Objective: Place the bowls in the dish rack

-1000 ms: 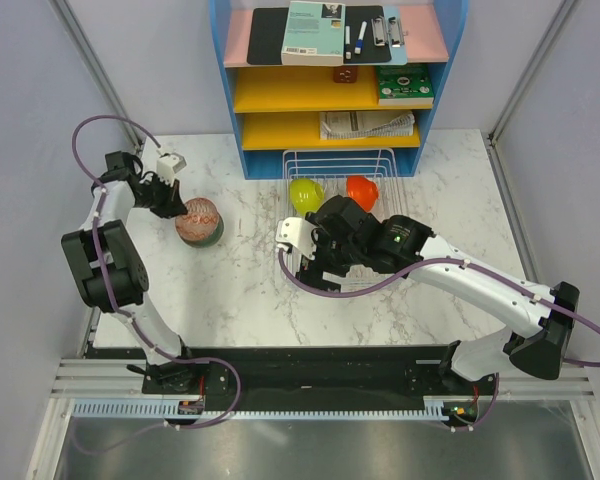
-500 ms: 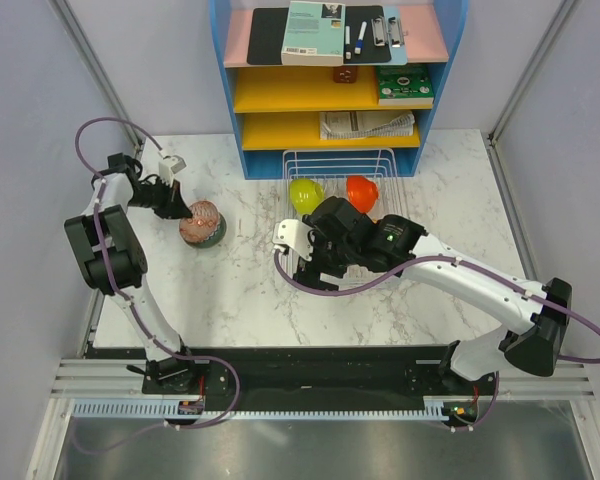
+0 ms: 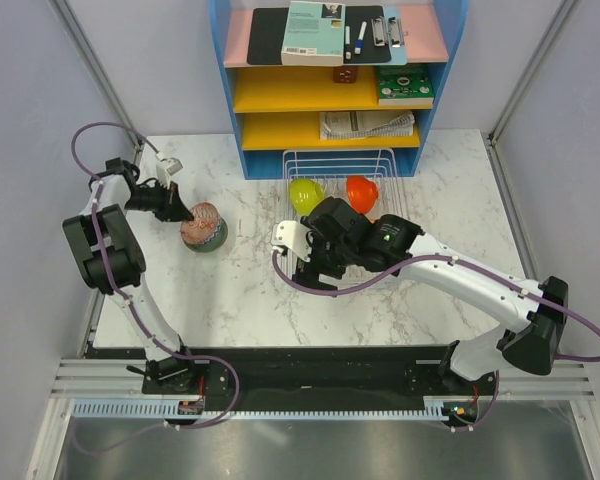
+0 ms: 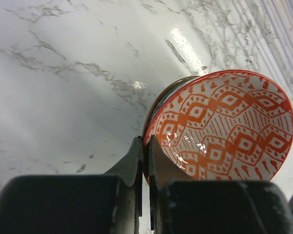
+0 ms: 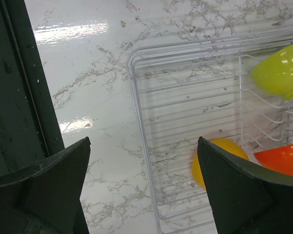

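My left gripper (image 3: pixel 177 211) is shut on the rim of a red-and-white patterned bowl (image 3: pixel 202 222), which is tilted on its edge on top of a darker bowl (image 3: pixel 213 241) on the marble table. In the left wrist view the fingers (image 4: pixel 136 161) pinch that bowl's (image 4: pixel 224 126) rim. My right gripper (image 3: pixel 312 268) is open and empty over the near left corner of the wire dish rack (image 3: pixel 338 160). A lime-green bowl (image 3: pixel 305 193) and an orange-red bowl (image 3: pixel 361 190) stand in the rack. The right wrist view shows the rack's edge (image 5: pixel 136 97), the lime bowl (image 5: pixel 278 73), a yellow-orange bowl (image 5: pixel 223 145) and the orange-red bowl (image 5: pixel 281 158).
A blue-and-yellow shelf unit (image 3: pixel 335 80) with books and pens stands right behind the rack. Bare marble table (image 3: pixel 230 290) lies between the two arms. Grey walls close in both sides.
My left gripper has moved the patterned bowl slightly right and toward me, still gripped. My right arm has edged a little to the left over the rack's corner.
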You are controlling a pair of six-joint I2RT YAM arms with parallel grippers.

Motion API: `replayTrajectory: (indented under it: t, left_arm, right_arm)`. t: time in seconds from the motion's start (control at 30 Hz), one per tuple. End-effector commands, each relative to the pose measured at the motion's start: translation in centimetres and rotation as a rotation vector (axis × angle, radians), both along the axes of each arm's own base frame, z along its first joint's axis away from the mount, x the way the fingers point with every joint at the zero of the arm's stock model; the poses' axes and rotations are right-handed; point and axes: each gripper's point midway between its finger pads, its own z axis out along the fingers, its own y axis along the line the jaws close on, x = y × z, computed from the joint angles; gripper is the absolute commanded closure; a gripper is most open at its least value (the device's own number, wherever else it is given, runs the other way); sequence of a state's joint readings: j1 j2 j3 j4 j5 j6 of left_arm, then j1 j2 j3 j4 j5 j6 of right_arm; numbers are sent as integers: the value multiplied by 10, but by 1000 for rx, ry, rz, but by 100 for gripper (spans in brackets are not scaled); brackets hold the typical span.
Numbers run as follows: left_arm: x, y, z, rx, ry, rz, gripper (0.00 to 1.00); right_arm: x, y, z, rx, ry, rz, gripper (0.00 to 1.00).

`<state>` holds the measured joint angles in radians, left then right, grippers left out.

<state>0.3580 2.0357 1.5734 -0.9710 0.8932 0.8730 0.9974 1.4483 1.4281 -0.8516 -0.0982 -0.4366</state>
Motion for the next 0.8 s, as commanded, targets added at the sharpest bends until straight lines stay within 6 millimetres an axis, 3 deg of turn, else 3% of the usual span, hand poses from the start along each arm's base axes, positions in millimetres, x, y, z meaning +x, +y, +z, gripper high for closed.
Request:
replayTrajectory:
  t: [0.0, 0.2, 0.3, 0.53, 0.77]
  left_arm:
    - [23, 11, 44, 29, -171, 86, 98]
    - [29, 13, 49, 36, -224, 121, 96]
    - [36, 24, 40, 91, -238, 173, 94]
    - [42, 47, 0, 201, -186, 227, 93]
    - [40, 53, -4, 254, -249, 276, 83]
  right_arm:
    - [0, 6, 16, 43, 0, 1, 2]
    - [0, 7, 16, 44, 2, 1, 2]
    - [-1, 7, 17, 47, 2, 4, 3]
    - [0, 8, 16, 45, 3, 6, 3]
    - [1, 9, 14, 37, 10, 5, 3]
